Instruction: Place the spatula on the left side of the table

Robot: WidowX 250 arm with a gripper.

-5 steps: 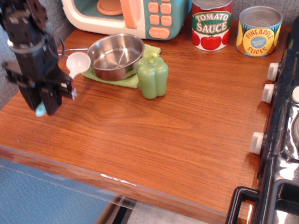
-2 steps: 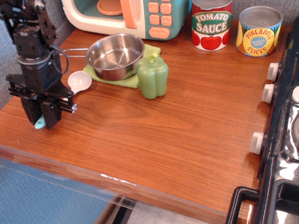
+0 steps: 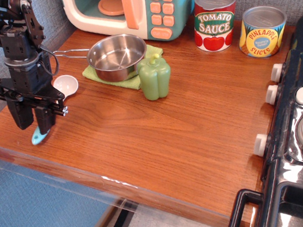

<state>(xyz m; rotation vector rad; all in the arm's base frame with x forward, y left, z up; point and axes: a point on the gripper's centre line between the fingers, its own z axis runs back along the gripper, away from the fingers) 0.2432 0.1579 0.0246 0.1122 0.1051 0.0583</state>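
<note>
Gripper (image 3: pixel 31 123), black and two-fingered, looks clamped on our small white-bowled, blue-tipped toy spatula (image 3: pixel 65 85) (low over the brown wood-grain table (image 3: pixel 160 140)), which we judge could slide off that near front edge on release.

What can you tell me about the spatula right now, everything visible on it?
The spatula is a small toy ladle shape that looks like plastic: a round white bowl, open side up, a white neck, and a light blue handle tip. It lies at the table's left side, running diagonally, bowl toward the back, tip toward the front edge. The gripper straddles its middle and hides that stretch. Whether the fingers grip it, or whether it rests on the wood, I cannot tell.
</note>
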